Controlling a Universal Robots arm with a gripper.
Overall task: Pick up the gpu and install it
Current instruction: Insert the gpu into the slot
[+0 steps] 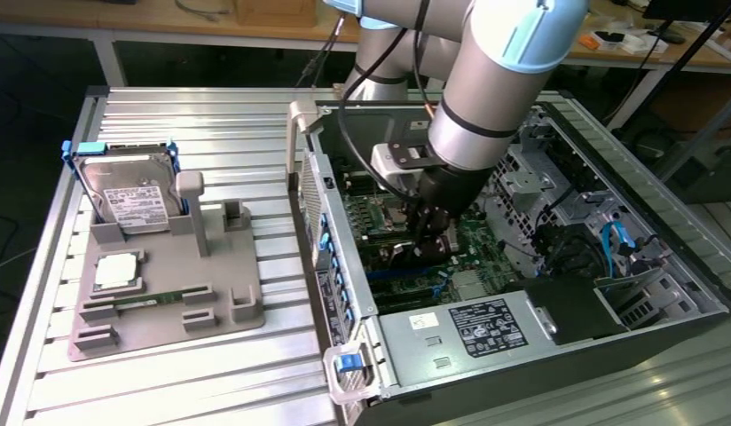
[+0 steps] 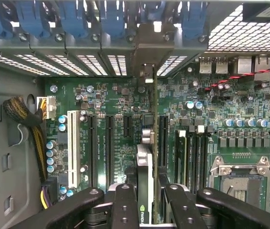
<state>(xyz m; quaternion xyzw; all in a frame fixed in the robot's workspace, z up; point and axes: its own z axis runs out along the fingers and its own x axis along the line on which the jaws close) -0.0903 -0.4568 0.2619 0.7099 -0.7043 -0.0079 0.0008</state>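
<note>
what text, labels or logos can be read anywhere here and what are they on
No text reads clearly.
hard drive label: too small.
power supply label: too small.
motherboard white print by the slots: blurred.
gpu edge: green logo, no legible letters.

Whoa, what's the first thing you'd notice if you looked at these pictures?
The big grey-and-blue robot arm stands out first, reaching down into an open computer case on the exterior view's right. In the wrist view its gripper clamps the gpu edge-on, with the green motherboard beyond it. On the exterior view's left, a silver hard drive stands in a grey holder.
</note>
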